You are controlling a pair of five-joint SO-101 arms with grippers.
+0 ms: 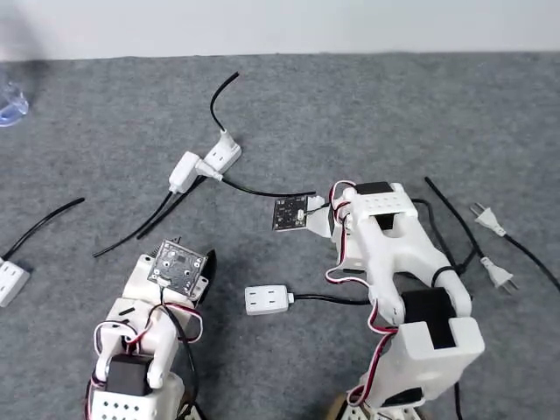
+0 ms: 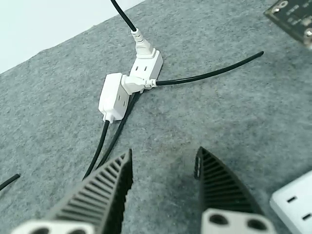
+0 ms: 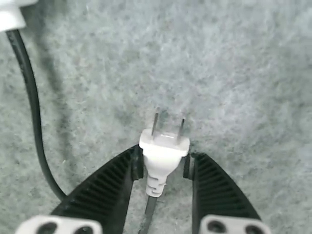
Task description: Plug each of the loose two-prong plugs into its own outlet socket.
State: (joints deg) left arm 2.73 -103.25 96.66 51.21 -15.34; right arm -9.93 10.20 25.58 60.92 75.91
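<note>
Your white plug point(image 3: 163, 148) has silvery prongs and a black cord point(image 3: 147, 214). The right gripper point(image 3: 163, 165) and left gripper point(image 2: 163, 161) are black and ribbed. The mat point(image 1: 367, 105) is mottled grey. At ten o'clock on it, the sockets point(image 1: 203, 164) are white. The arms point(image 1: 398, 254) are white with red wires.

A white outlet socket point(image 1: 267, 300) lies on the grey mat point(image 1: 350, 105), with two loose plugs point(image 1: 499, 276) close together to its right.

Grey felt mat point(image 1: 367, 105), white wall point(image 1: 280, 26) behind
</note>
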